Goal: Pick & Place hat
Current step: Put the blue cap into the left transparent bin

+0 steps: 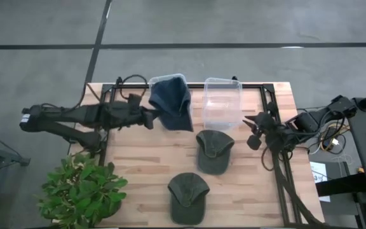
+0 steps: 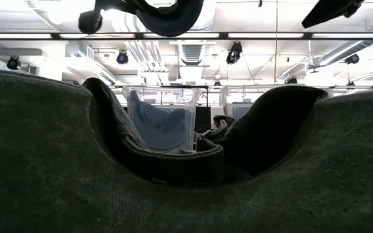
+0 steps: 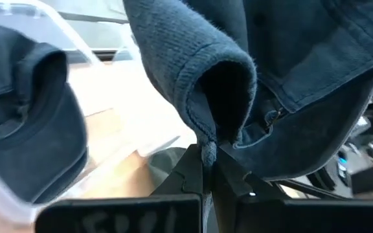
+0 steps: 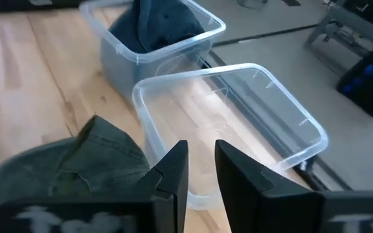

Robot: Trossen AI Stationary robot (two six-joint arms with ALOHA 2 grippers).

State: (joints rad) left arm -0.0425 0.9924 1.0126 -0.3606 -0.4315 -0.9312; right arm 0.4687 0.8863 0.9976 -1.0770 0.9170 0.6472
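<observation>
Left claw [image 3: 207,169] pinches soft blue knit hat [image 3: 199,71] fabric.

Green hat [image 2: 57,162] — probably — fills foreground.

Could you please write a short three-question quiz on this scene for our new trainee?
1. True or false: the left tool is shut on the blue hat.
2. How many green hats lie on the table? A) one B) two C) three
3. Which clear bin is empty, the one under the blue hat or the one beside it?

Key
1. True; it pinches the hat's edge above the left bin.
2. B; one green hat lies near the bins and another near the front edge.
3. The one beside it, the right bin, which the right tool faces with nothing between its fingers.
</observation>
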